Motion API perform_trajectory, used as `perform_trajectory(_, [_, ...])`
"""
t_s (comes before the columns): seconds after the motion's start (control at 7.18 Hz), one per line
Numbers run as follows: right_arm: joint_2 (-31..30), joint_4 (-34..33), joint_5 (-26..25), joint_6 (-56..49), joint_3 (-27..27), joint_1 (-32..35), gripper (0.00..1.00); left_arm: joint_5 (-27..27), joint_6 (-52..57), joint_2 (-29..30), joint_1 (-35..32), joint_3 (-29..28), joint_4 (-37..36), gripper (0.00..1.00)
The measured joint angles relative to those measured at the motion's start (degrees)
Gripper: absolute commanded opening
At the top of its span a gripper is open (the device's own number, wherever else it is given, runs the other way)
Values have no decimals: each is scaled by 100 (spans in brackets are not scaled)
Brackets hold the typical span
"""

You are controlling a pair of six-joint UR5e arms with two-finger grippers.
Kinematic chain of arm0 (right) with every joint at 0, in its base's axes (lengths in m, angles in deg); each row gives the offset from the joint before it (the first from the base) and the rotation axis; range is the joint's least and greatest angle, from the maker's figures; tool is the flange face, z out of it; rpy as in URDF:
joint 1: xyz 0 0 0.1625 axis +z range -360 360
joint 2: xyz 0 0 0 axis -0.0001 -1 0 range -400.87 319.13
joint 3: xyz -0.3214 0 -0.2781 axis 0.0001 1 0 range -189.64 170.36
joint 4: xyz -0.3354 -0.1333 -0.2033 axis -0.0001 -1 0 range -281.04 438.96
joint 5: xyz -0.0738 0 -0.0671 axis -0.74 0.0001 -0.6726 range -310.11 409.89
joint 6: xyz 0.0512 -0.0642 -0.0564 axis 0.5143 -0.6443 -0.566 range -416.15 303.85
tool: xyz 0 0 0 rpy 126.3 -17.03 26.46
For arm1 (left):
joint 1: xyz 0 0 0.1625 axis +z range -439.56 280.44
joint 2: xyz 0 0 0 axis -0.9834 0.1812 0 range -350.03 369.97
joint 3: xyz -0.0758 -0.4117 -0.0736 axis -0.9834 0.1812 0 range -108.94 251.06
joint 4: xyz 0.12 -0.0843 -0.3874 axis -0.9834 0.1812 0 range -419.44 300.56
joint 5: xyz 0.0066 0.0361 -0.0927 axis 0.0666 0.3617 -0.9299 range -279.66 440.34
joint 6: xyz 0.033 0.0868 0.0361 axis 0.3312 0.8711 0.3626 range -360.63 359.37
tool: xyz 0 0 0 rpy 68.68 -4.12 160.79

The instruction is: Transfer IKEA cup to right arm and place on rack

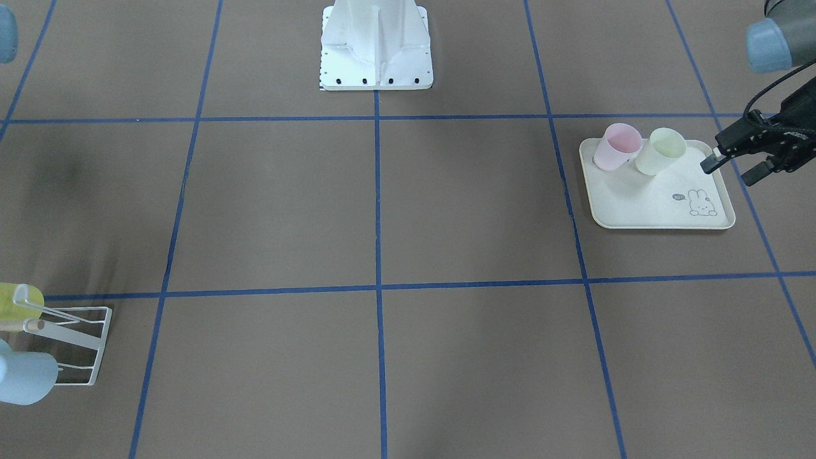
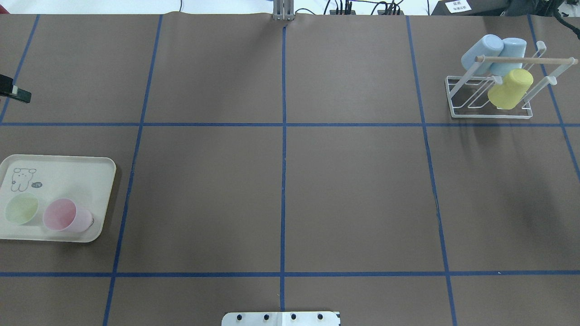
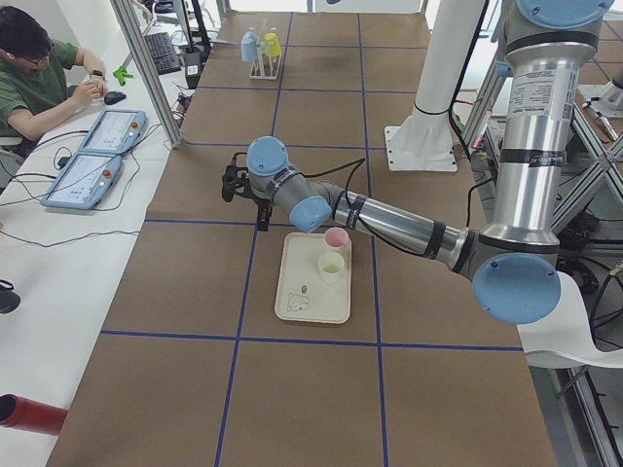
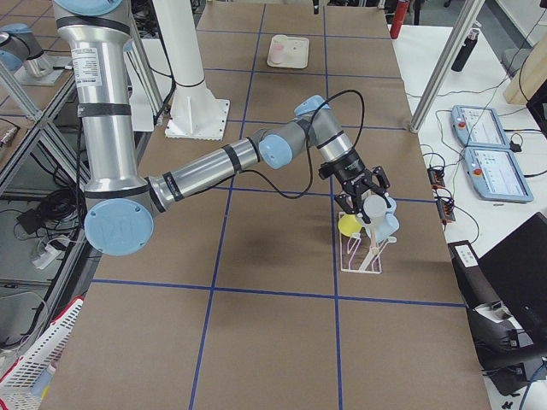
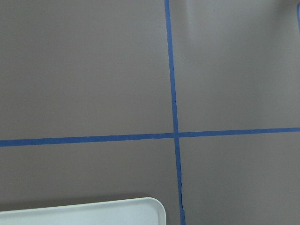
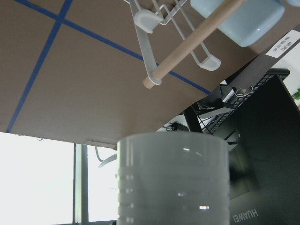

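Placement on the rack [image 2: 489,117] was judged to be the step in hand. The IKEA cup [image 6: 172,183], a pale one, was seen at the bottom centre of the right wrist view, close under the camera. The wooden rod [image 6: 197,40] and a white prong [image 6: 146,18] lay above it. In the right-side view the right arm [image 4: 214,166] was stretched to the rack at centre right, with the cup at its tip. Its jaws were clamped on the cup.

Two blue cups [image 2: 482,50] and a yellow cup [image 2: 509,88] were already hung, so a free prong would have to be chosen. It was judged that the cup's mouth should be lined up with that prong, slid on along its slope, and released only once borne, with the rod and neighbouring cups avoided.

The jaws of the left arm [image 3: 389,222] were seen open and empty beside the tray [image 1: 637,210], where a pink cup [image 1: 617,146] and a green cup [image 1: 662,152] sat.
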Motion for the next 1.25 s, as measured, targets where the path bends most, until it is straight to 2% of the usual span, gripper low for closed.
perform_trajectory(0.42, [-157,11,-559,34,128,-488,16,-49,-5,1,5,-5,-7,100])
perform_trajectory(0.7, [-176,34,-665,177,312,-626,16,-50,-21,7,11,-3,-8,100])
perform_trajectory(1.25, [-89,40,-811,447,586,-983,25,-51,-65,9,17,-5,-5,100])
